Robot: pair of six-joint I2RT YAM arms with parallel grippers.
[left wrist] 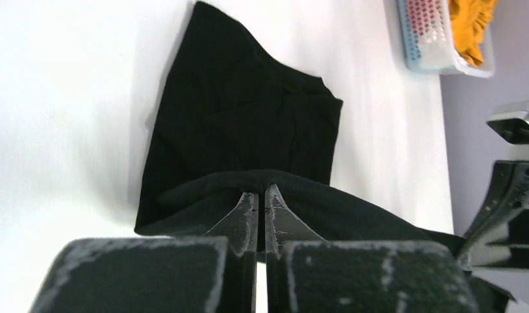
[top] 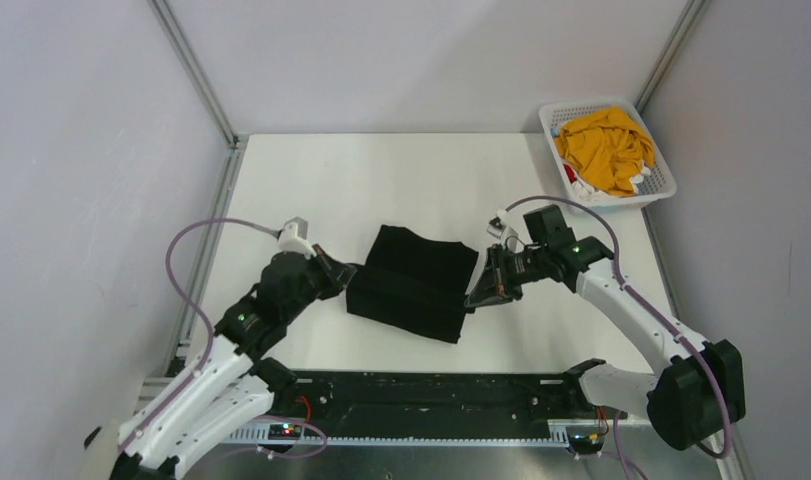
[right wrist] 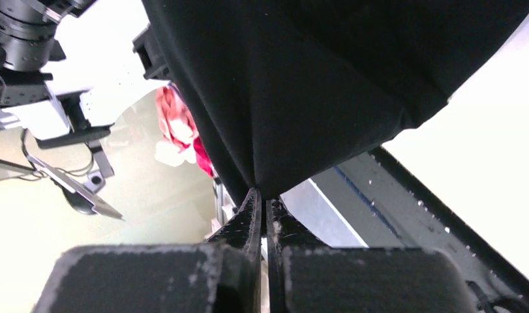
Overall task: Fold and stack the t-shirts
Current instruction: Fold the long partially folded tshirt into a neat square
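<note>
Clamped left fingers (left wrist: 243, 218) and right fingers (right wrist: 247, 218) grip the black t-shirt (top: 416, 280) at opposite edges.

A robotics lab cell. Aluminium frame posts (top: 194, 72) and plain white panels (top: 81, 150) stand beyond the left end effector (top: 348, 272), enclosing the tabletop (top: 381, 180).

From my remote station I see a white desk (top: 381, 180), evenly lit and boxed by plain pale walls (top: 71, 150) left, far and right. Silver frame struts (top: 193, 70) run up the far corners, and a black rail (top: 431, 385) lines the near edge.
</note>
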